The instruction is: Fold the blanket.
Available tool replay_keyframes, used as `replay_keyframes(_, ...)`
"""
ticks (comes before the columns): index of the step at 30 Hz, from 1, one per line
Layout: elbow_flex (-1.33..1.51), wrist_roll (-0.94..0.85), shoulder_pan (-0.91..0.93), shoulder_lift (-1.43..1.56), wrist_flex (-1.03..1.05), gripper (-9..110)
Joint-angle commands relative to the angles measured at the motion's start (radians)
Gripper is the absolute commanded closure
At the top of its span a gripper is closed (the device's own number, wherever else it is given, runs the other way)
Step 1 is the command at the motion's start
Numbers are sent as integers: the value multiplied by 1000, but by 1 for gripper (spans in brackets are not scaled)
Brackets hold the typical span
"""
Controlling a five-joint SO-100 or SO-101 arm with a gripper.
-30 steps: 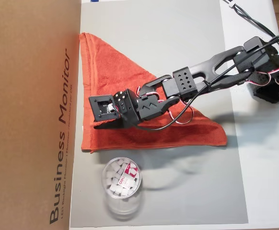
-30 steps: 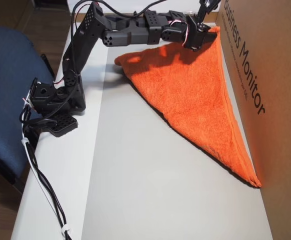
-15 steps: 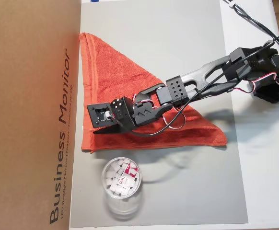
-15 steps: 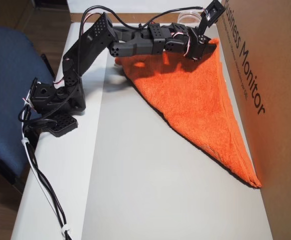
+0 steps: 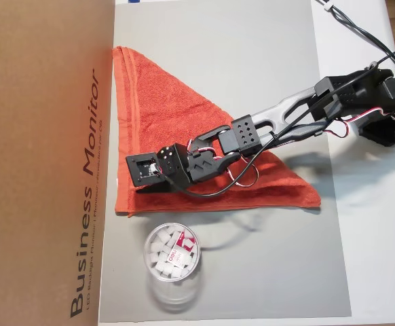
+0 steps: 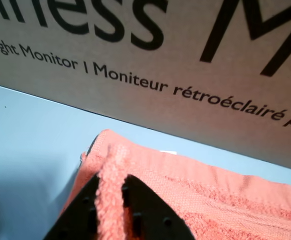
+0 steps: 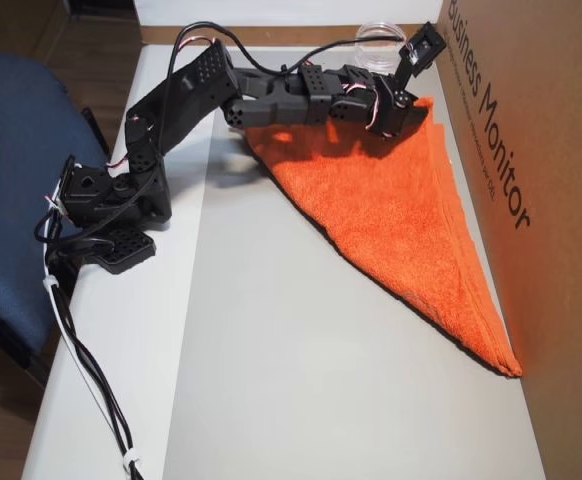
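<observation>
In the wrist view our end effector [image 6: 116, 200] pinches a ridge of the blanket [image 5: 177, 136]. The blanket lies as a triangle along the table's edge by the cardboard box [image 5: 41, 156]. We should set this corner down, probably, and let it go.

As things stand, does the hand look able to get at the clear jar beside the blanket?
Probably yes. The jar stands in the open just past the blanket edge near the hand, with nothing between them; the cardboard box only bounds one side.
</observation>
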Motion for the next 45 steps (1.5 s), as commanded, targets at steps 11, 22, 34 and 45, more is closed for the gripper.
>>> replay_keyframes(11, -46, 9, 23, -3, -18, 101)
replay_keyframes(22, -37, 9, 31, -3, -18, 101)
replay_keyframes(34, -35, 126, 15, -3, -17, 88)
replay_keyframes(45, -41, 216, -9, 14, -17, 87)
